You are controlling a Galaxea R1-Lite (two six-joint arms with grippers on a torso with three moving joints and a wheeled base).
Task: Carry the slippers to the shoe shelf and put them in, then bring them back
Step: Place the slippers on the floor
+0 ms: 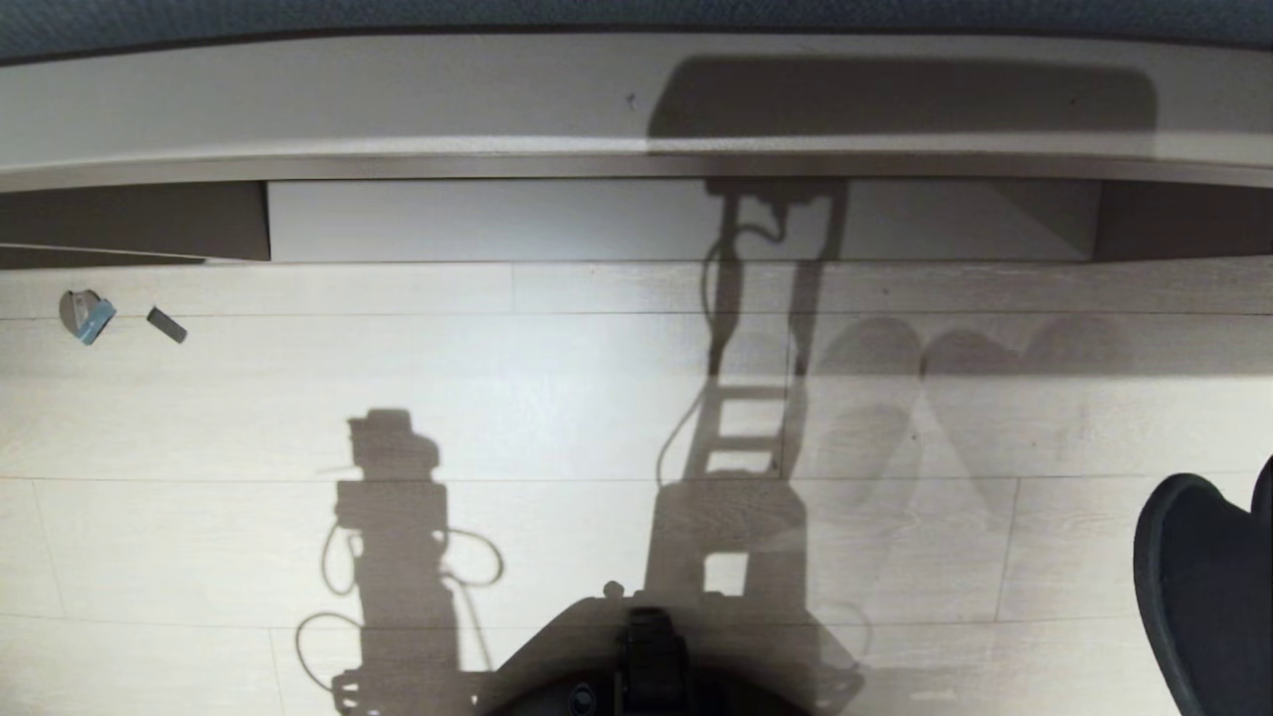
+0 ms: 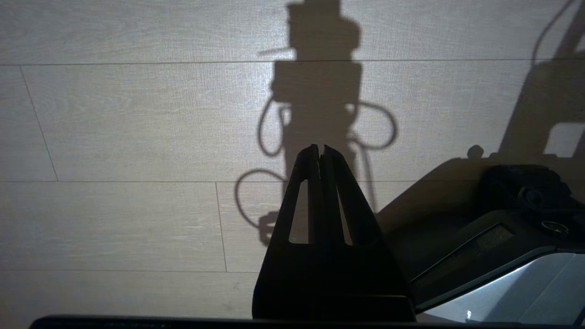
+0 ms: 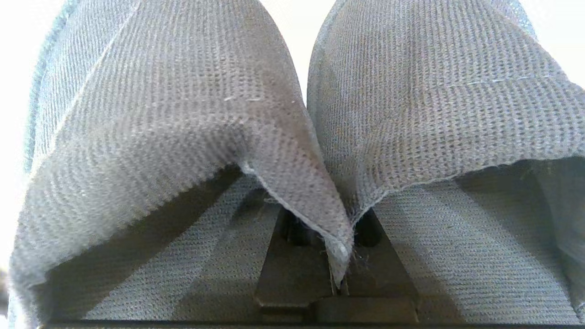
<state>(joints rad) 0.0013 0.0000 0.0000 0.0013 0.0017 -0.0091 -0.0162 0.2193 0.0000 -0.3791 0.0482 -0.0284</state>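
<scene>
Slippers pinched, low in the right wrist view.
Right gripper [image 3: 338, 274] clamps both slippers [image 3: 292, 137] by their inner edges; left gripper [image 2: 321, 153] closed, empty, over the floor [image 2: 137, 137].

Grey-blue woven slippers [image 3: 183, 114]; pale wood-grain plank floor [image 1: 557, 398]; black left tool [image 2: 320, 155]; taupe shoe shelf [image 1: 129, 219]

Slippers [image 3: 183, 114] cut off at frame edges; right gripper [image 3: 338, 274] fingertips buried under pinched fabric; soles unseen
</scene>
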